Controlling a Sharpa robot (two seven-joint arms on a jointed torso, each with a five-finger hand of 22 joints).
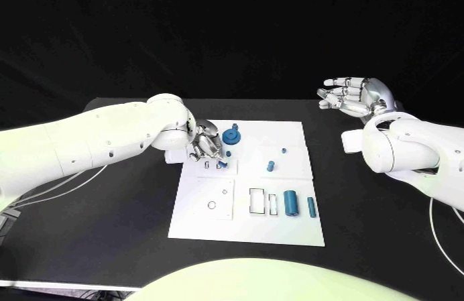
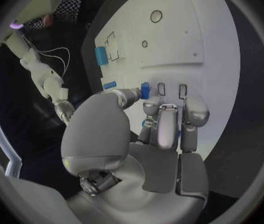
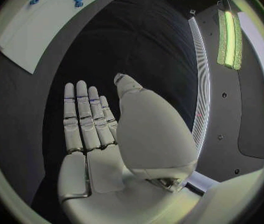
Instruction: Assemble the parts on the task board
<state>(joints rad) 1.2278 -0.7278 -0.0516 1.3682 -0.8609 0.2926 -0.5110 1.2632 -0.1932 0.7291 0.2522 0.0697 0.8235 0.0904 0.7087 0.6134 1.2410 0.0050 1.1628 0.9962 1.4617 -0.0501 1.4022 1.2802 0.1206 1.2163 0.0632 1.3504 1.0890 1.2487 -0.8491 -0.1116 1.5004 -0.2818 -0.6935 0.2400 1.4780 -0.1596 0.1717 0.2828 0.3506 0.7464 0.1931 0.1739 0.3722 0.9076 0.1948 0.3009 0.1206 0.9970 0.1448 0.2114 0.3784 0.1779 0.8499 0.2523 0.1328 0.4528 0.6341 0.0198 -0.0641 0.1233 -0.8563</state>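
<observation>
The white task board (image 1: 249,224) lies in the middle of the table. My left hand (image 1: 205,142) reaches down over its far left part. Thumb and a finger pinch a small blue part (image 2: 145,90), seen below the fingertips (image 1: 222,163), right beside two small slots (image 2: 162,88). A blue gear-shaped part (image 1: 232,137) stands just right of that hand. Two small blue pegs (image 1: 271,166) stand mid-board. A blue cylinder (image 1: 290,203) and a thin blue bar (image 1: 311,206) lie near a rectangular slot (image 1: 256,201). My right hand (image 1: 356,95) hovers open, far right of the board, fingers (image 3: 82,114) straight and holding nothing.
Black table (image 1: 96,227) surrounds the board on all sides. A round hole (image 1: 212,205) marks the board's near left panel. White cables (image 1: 58,187) trail from my left arm at the table's left edge.
</observation>
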